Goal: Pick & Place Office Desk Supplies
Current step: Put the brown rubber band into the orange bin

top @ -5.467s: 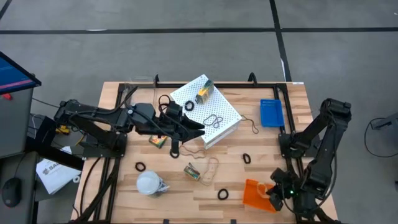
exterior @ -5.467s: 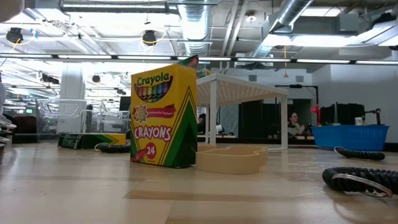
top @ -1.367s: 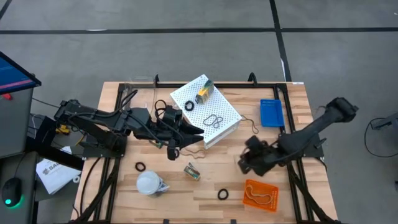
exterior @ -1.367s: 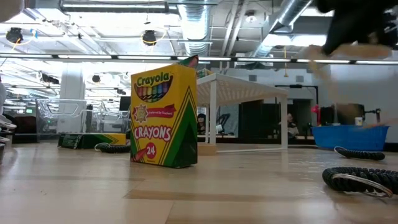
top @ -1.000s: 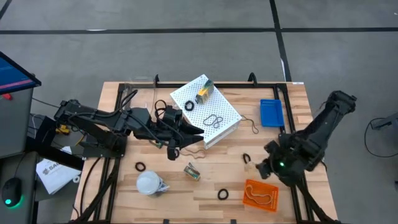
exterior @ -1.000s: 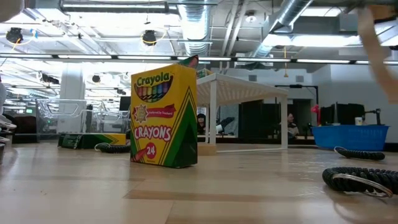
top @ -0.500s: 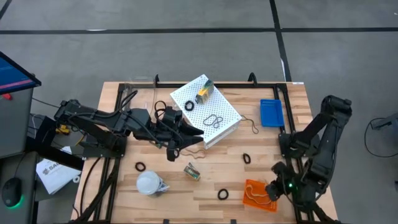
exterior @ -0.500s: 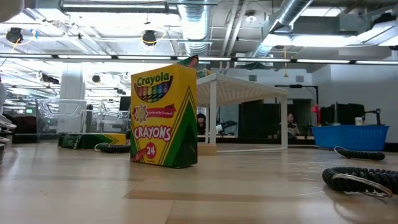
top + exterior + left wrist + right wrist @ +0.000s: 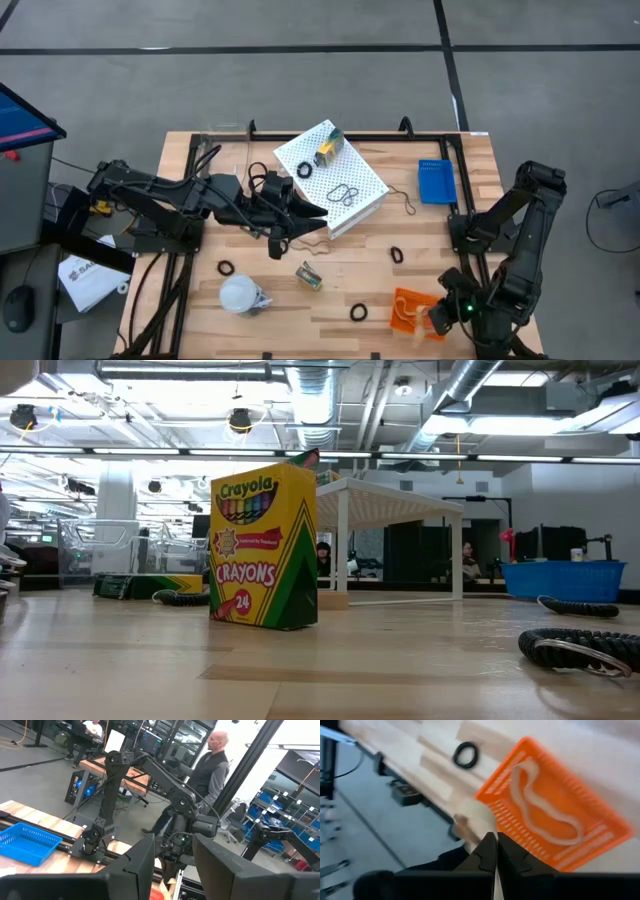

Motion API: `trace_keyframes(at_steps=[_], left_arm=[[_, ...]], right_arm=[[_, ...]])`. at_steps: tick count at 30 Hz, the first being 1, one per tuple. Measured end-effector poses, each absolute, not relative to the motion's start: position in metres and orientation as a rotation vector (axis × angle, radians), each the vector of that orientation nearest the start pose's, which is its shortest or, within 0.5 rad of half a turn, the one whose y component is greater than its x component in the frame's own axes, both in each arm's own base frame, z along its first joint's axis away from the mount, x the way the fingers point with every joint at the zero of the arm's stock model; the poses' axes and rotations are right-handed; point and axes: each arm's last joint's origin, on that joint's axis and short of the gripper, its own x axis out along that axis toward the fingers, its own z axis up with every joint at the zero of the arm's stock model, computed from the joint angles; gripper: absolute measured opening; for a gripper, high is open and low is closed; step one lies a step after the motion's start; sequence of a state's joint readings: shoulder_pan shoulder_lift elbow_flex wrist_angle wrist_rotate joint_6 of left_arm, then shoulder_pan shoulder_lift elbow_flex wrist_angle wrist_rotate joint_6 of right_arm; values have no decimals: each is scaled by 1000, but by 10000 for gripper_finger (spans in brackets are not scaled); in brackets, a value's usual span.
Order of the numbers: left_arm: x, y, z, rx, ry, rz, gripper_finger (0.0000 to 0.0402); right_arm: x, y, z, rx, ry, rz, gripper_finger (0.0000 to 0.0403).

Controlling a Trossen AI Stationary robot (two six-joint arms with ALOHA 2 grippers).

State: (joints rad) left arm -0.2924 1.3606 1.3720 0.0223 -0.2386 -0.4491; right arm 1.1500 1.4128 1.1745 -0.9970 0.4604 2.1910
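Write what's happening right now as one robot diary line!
right gripper: shut, above orange tray | tray: rubber band inside | left gripper: beside white perforated box

Workshop floor, bright overhead, and one person standing out beyond the table.

From above we've got a grey concrete floor crossed by dark tape lines, and a light wooden table sitting on a black frame. Over on the left, a monitor edge glows blue. Down at table height, silver ducts and pipes run under a ceiling lit by long strip lights, with shelving far left and dark doorways far behind. Out past the table, a person in a dark vest stands near a wooden bench, blue bins racked to the right.
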Motion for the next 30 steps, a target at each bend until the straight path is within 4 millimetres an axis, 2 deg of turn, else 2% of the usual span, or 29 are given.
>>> trace_keyframes(at_steps=[10,19,30], left_arm=[[294,-82,428,-461,-20,-61,127],[294,-83,428,-459,-19,-66,127],[294,-83,428,-466,-19,-66,127]], right_arm=[[116,229,262,1012,966,-564,0],[124,245,234,944,1015,-627,0],[141,245,212,909,1124,-724,0]])
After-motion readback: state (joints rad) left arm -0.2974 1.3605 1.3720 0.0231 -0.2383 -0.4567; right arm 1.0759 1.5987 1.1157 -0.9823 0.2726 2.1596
